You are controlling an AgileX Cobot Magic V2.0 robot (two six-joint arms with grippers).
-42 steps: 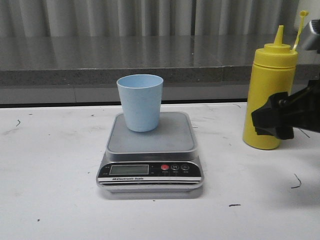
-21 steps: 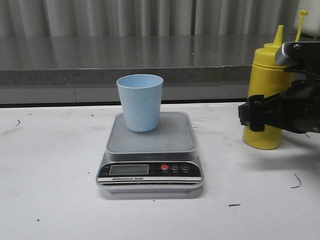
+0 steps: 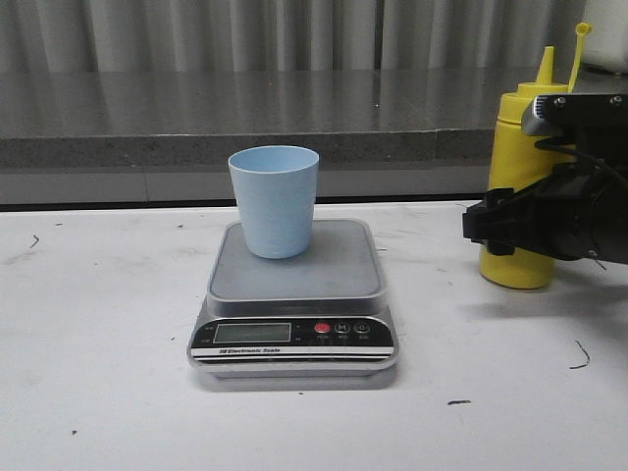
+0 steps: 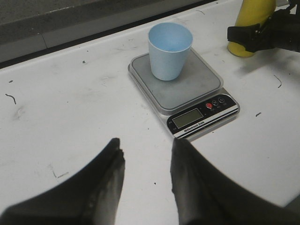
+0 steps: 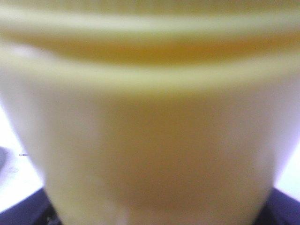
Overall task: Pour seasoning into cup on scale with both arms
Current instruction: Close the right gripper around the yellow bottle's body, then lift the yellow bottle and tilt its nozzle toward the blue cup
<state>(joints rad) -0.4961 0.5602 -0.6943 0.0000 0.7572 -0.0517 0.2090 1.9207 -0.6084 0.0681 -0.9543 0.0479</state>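
The yellow squeeze bottle (image 3: 518, 167) is partly hidden behind the right gripper (image 3: 488, 224), which has closed on it. The left gripper (image 4: 145, 176) is held open, empty.

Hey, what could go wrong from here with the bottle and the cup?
The right hand sits around the tall yellow bottle, low on its body; if the grip is weak, the bottle may tip or slip when lifted. The light blue cup stands free on the scale, with the left hand well away, so a nudge might topple it.
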